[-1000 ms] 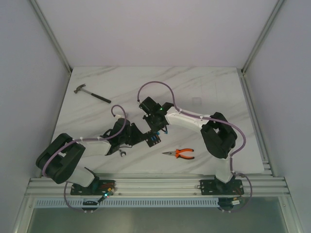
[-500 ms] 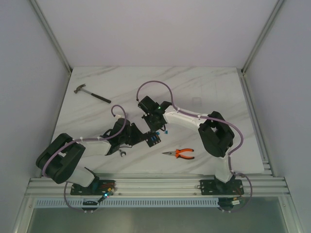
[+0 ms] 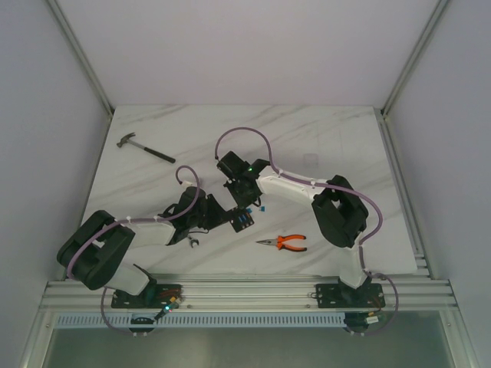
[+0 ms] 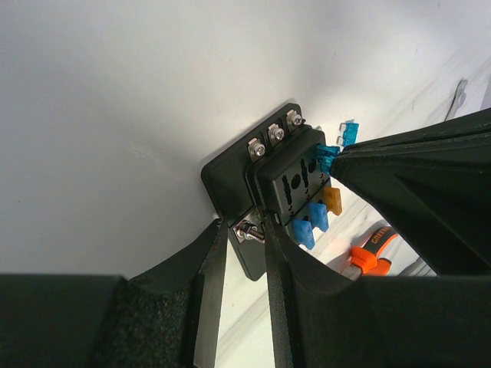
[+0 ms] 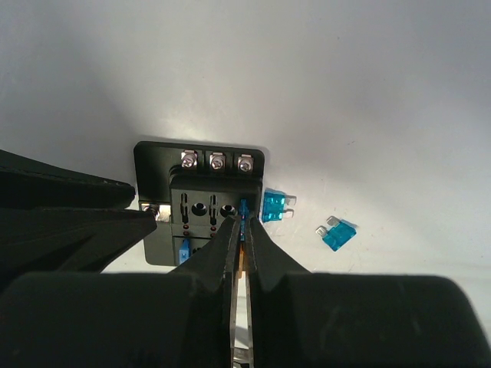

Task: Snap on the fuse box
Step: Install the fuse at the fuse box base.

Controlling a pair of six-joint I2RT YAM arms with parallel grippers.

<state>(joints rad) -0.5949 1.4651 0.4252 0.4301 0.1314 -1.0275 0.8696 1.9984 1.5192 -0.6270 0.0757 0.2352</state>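
The fuse box (image 3: 242, 222) is a small black square box lying on the white table between the two arms. In the left wrist view the fuse box (image 4: 285, 180) shows blue and orange fuses in its slots. My left gripper (image 4: 244, 225) is shut on the box's near edge, by a side screw terminal. In the right wrist view the fuse box (image 5: 199, 201) lies under my right gripper (image 5: 244, 223). That gripper is shut on a small blue fuse (image 5: 245, 207) standing at the box's right-hand slot. From above, my right gripper (image 3: 247, 204) points down onto the box and my left gripper (image 3: 230, 219) meets it from the left.
Two loose blue fuses (image 5: 276, 205) (image 5: 337, 234) lie right of the box. Orange-handled pliers (image 3: 285, 243) lie to the near right, a small wrench (image 3: 193, 242) to the near left, and a hammer (image 3: 144, 148) at the far left.
My right gripper has stayed in place over the box. The left arm and the fuse box have not moved.
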